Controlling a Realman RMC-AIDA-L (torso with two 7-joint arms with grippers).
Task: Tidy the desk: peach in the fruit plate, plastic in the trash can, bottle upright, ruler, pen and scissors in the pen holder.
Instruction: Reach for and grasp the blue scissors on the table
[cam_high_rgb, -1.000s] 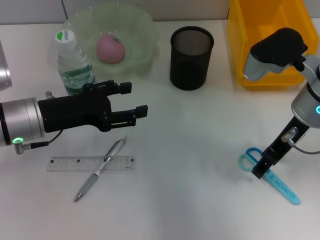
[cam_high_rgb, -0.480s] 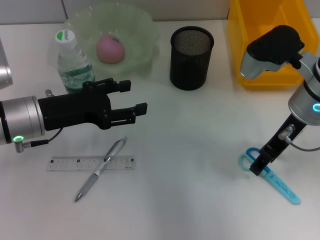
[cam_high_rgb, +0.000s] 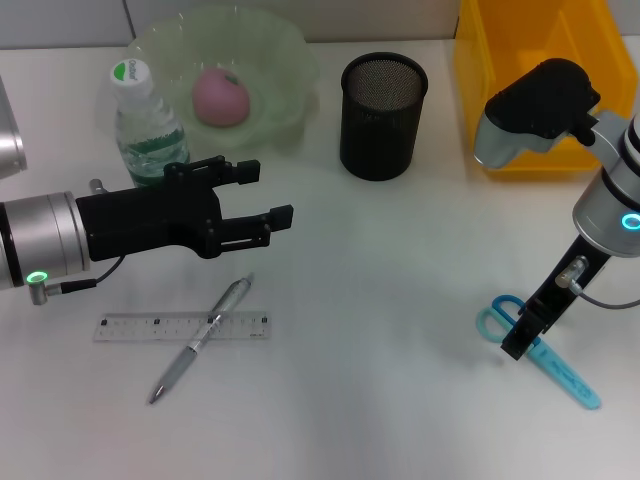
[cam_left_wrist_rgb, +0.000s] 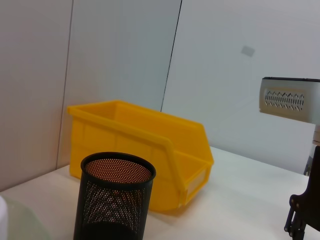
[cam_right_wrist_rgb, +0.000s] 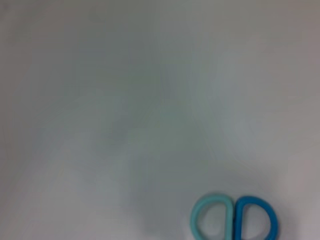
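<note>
right claw (cam_high_rgb: 517, 345) still at scissors (cam_high_rgb: 540, 350), touching

Black wire-mesh pen holder (cam_high_rgb: 383, 116), glossy yellow plastic bin (cam_high_rgb: 535, 85) and clear plastic ruler (cam_high_rgb: 182, 327) are lying on the matt white desk (cam_high_rgb: 380, 400).

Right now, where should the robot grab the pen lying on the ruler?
Probably around the middle of the pen, coming straight down from above. It lies flat, slanting across the ruler, so its barrel sits a bit raised there. Fingers should close across the barrel, not along it. The left gripper hovers open nearby, above the pen; the right gripper is at the scissors.
</note>
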